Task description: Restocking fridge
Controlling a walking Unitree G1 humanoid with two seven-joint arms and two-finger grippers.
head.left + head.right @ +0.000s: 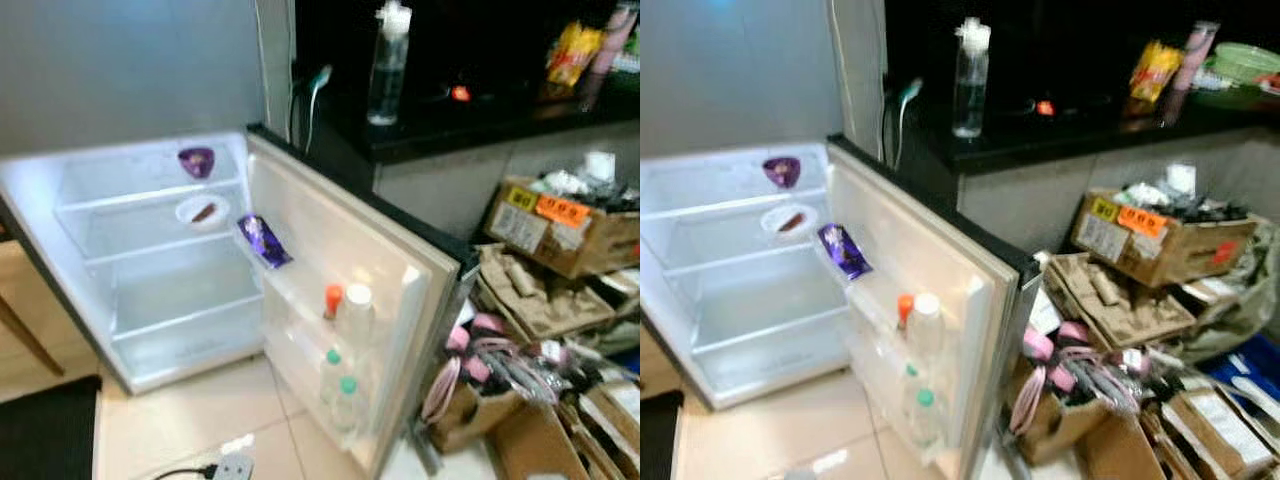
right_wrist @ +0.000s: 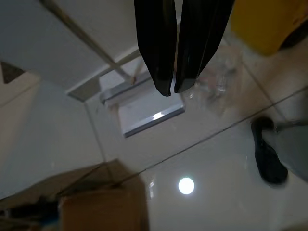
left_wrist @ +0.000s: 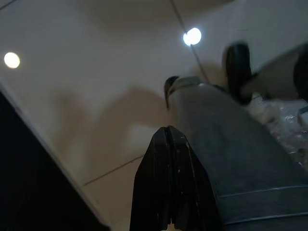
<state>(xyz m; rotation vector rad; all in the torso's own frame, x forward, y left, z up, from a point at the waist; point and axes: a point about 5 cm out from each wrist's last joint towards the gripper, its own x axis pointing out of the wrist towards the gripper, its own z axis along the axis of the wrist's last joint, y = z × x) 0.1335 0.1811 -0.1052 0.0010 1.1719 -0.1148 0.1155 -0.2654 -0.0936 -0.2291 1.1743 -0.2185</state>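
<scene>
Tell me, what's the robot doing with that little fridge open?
Nothing is being handled right now. The small fridge stands open on the floor, its door swung wide. Inside are a purple packet on the top shelf, a small plate below it, and bottles in the door racks. A spray bottle waits on the dark counter. The left gripper and right gripper both hang shut over the floor tiles, holding nothing.
</scene>
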